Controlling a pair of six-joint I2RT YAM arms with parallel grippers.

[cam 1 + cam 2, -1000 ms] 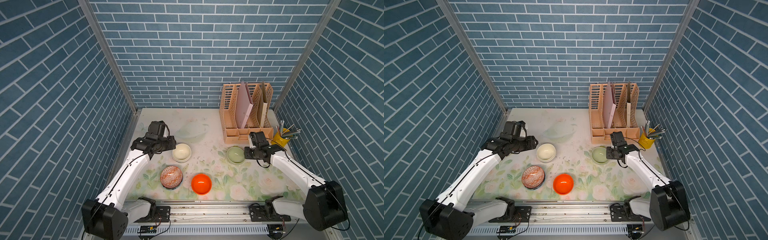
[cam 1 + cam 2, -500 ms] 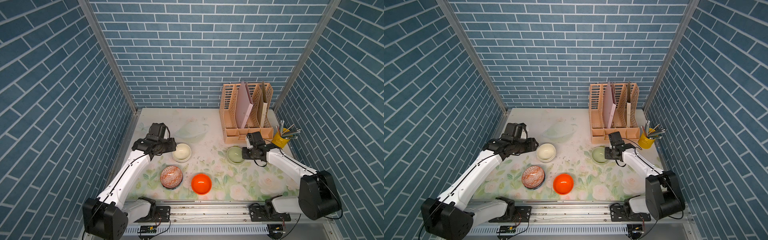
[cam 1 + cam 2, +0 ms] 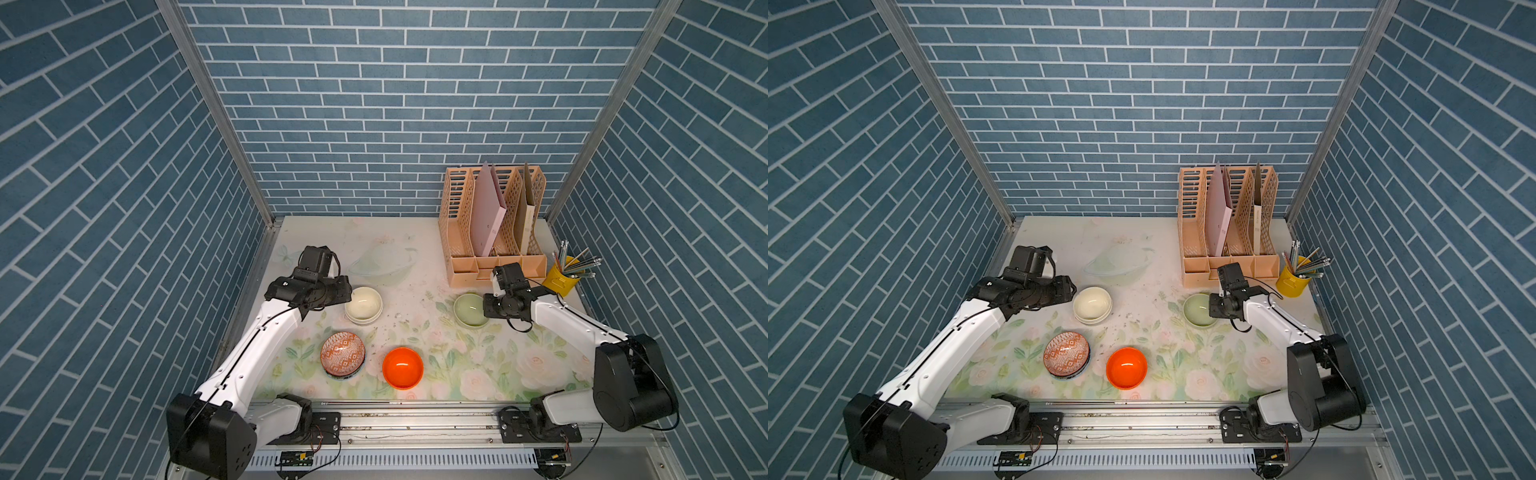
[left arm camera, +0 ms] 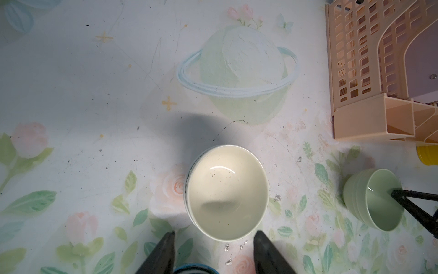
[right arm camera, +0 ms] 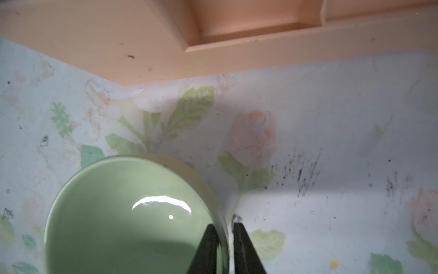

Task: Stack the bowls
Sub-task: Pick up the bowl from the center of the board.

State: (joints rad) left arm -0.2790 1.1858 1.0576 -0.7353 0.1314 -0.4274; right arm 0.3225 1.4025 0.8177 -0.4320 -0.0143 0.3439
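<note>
A cream bowl point(image 3: 363, 305) point(image 4: 227, 195) sits nested in another bowl at the table's left middle. My left gripper point(image 4: 214, 237) hovers open at its near rim, holding nothing. The pale green bowl point(image 3: 467, 309) point(image 5: 132, 213) stands right of centre. My right gripper point(image 5: 224, 229) is closing on its rim, with one finger inside the wall and one outside. In both top views a red-orange patterned bowl point(image 3: 343, 359) point(image 3: 1066, 353) rests on a blue-rimmed bowl point(image 4: 194, 269) near the front. The bright orange bowl point(image 3: 402, 368) stands alone beside it.
A peach file organizer point(image 3: 492, 224) holding folders stands at the back right, close behind the green bowl. The yellow pencil cup point(image 3: 563, 279) sits by the right wall, just behind my right arm. Blue brick walls close in three sides.
My right gripper's jaws have closed in on the pale green bowl's rim. The right arm has swung slightly toward the bowl. The left arm has barely moved.
</note>
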